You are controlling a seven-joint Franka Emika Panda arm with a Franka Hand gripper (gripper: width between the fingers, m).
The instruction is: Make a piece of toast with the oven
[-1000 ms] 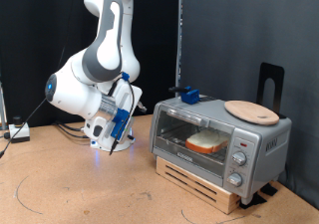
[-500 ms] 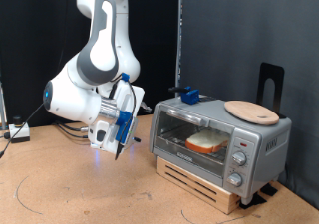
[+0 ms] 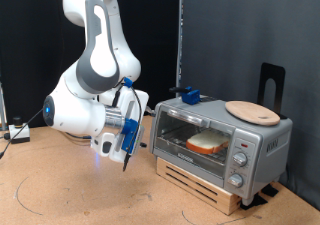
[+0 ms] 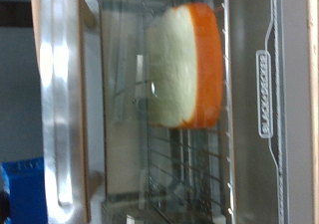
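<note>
The silver toaster oven stands on the table at the exterior view's right, with its glass door up and shut. The piece of toast lies on the wire rack inside and shows through the glass. My gripper hangs low over the table, a short way to the exterior view's left of the oven, apart from it and pointing towards it. The wrist view looks through the door glass at the toast, with the oven's metal frame beside it. My fingers do not show there.
A round tan wooden board and a small blue object lie on the oven's top. The oven rests on a wooden slatted base. A black stand rises behind it. Cables lie at the exterior view's far left.
The arm has swung towards the exterior view's right, bringing the gripper closer to the oven's door. The oven and toast have not moved.
</note>
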